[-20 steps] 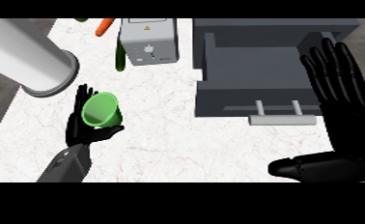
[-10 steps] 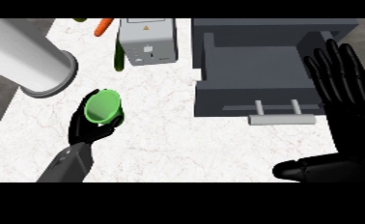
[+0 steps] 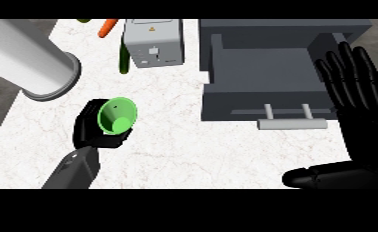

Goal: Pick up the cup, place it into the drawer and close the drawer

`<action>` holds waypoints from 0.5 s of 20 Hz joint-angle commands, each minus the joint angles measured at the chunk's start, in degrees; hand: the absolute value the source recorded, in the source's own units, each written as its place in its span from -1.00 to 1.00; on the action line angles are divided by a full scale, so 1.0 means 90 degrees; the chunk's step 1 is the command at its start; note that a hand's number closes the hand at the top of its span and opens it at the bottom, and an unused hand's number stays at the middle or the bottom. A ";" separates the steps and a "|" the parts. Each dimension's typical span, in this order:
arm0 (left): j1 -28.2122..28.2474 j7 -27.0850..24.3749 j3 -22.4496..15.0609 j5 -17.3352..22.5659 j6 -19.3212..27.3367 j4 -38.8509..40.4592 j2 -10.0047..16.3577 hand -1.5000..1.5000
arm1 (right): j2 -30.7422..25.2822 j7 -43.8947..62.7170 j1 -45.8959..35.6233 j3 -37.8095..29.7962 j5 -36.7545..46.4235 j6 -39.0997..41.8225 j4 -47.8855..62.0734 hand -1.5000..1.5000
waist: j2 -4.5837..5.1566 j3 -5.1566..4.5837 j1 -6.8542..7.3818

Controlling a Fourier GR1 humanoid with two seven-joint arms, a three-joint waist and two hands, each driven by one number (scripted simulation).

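A green cup [image 3: 117, 115] sits in my left hand [image 3: 96, 133], whose fingers curl round it, at the left of the white counter, its mouth facing up toward me. The grey drawer [image 3: 266, 76] stands pulled open at the right, its inside bare and its handle [image 3: 292, 122] at the front. My right hand [image 3: 353, 91] stays open, fingers up, at the drawer's right edge.
A large metal cylinder [image 3: 33, 63] lies at the far left. A grey box [image 3: 153, 43] stands at the back, with a green cucumber [image 3: 124, 59] beside it and an orange carrot [image 3: 108, 27] behind.
My left hand has carried the cup slightly to the right and forward, and the cup now tilts more toward me. The right hand has barely moved.
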 commanded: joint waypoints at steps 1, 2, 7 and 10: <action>0.0408 -0.0874 -0.0027 -0.0003 -0.0327 -0.0280 0.0033 1.00 | -0.0055 -0.0279 0.0055 -0.0224 -0.0116 0.0114 0.0272 -1.00 | -0.0013 0.0006 0.0056; 0.0427 -0.0456 -0.0159 0.0025 -0.0070 -0.0766 -0.0226 1.00 | 0.0025 0.0121 0.0131 0.0011 -0.0043 -0.0028 -0.0207 -1.00 | -0.0041 0.0010 0.0088; 0.0657 -0.0673 -0.0129 0.0065 -0.0419 -0.0906 0.0092 1.00 | -0.0140 0.0076 -0.0002 -0.0351 -0.0379 0.0109 -0.0067 -1.00 | -0.0021 0.0006 0.0055; 0.0726 -0.0385 -0.0388 0.0130 -0.0464 -0.1653 -0.0335 1.00 | 0.0059 -0.0155 0.0320 -0.0074 -0.0136 0.0091 -0.0084 -1.00 | -0.0039 0.0011 0.0078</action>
